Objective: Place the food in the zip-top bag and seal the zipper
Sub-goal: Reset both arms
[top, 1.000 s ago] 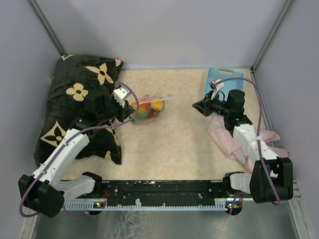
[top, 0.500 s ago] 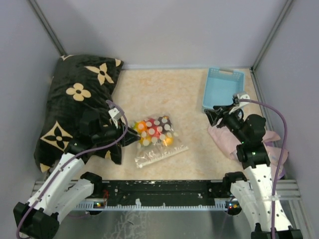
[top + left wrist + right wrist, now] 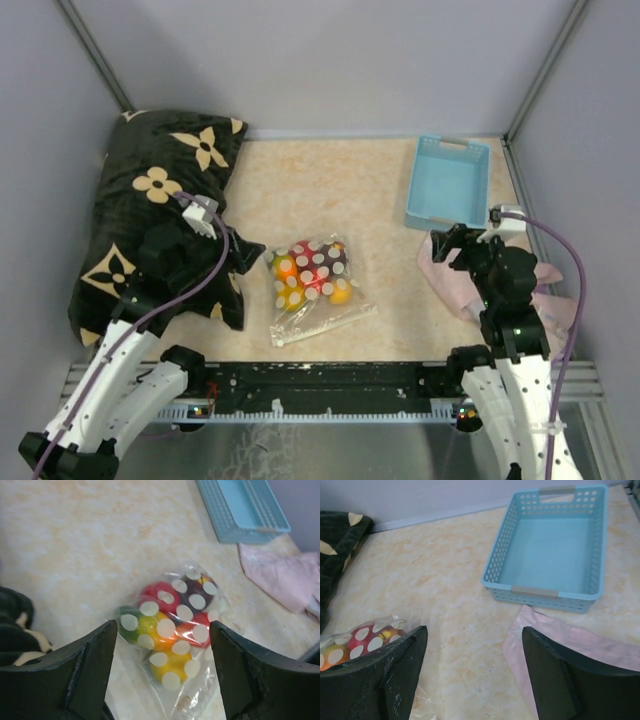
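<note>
The zip-top bag, clear with white dots, lies flat on the table left of centre. The food is inside it: red, maroon, green, orange and yellow pieces bunched at the far end. The zipper runs along the bag's near edge; I cannot tell whether it is pressed shut. My left gripper hangs open just left of the bag and touches nothing; in the left wrist view its jaws frame the bag from above. My right gripper is open and empty over the edge of the pink cloth, far right of the bag.
A black floral pillow fills the left side under my left arm. A light blue basket stands empty at the back right. A pink cloth lies under my right arm, near the basket's front edge.
Both grippers have opened. The left one let go of the bag, which now lies on the table nearer the front. Both arms drew back toward the near edge.
</note>
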